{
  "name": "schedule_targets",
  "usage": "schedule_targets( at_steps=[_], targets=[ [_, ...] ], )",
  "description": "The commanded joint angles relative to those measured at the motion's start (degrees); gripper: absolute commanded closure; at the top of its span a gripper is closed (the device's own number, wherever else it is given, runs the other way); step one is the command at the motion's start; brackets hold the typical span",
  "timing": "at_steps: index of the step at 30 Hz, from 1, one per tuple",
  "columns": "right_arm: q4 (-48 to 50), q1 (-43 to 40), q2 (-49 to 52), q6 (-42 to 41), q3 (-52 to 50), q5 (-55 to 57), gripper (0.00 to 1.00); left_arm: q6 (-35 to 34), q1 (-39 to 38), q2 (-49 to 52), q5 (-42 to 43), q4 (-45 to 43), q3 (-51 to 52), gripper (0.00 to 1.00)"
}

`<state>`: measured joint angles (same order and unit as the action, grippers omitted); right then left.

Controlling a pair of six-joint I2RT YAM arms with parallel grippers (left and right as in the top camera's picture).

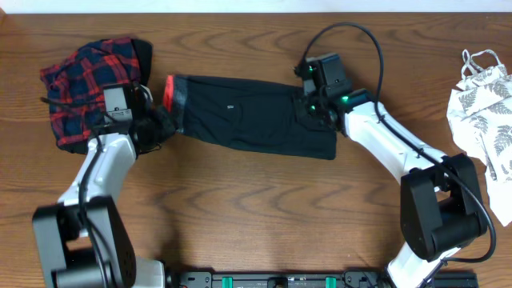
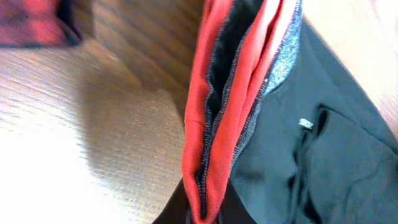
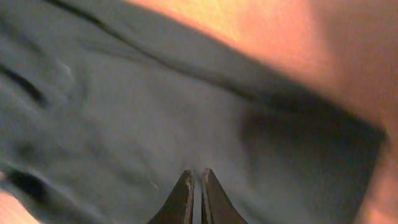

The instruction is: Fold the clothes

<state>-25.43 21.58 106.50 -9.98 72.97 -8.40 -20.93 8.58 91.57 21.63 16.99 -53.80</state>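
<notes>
Black leggings (image 1: pixel 248 116) lie mid-table in a flat strip, waistband (image 1: pixel 174 94) to the left. Left gripper (image 1: pixel 156 124) is pressed together at the waistband's near corner, and right gripper (image 3: pixel 196 180) is pressed together over the right end. Left pinches cloth; can't tell if right does. Looks mid-fold. Next move needs a confirmed pinch, then carrying the right end over to the waistband.

A brown wood-grain table (image 1: pixel 256 200) is spreading out beneath the left gripper (image 1: pixel 162 122) and right gripper (image 3: pixel 196 177); bright light is glaring off bare wood beside each, throwing soft shadows.
</notes>
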Motion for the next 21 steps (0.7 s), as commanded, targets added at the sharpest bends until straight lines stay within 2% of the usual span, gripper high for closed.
schedule_targets(
  at_steps=[1,11,21],
  targets=[
    [-4.7,-1.0,-0.7,-0.3,-0.1,0.5,0.96,2.5,0.3,-3.7,-3.0,0.7,0.2,0.94],
    [-9.4,-1.3,-0.7,-0.9,-0.1,0.5,0.98,6.0,-0.3,-7.5,-3.4,4.9,-0.1,0.94],
    [-11.4,-1.3,-0.7,-0.9,-0.1,0.7,0.98,10.1,-0.3,-9.3,-8.9,7.1,-1.3,0.94]
  ],
)
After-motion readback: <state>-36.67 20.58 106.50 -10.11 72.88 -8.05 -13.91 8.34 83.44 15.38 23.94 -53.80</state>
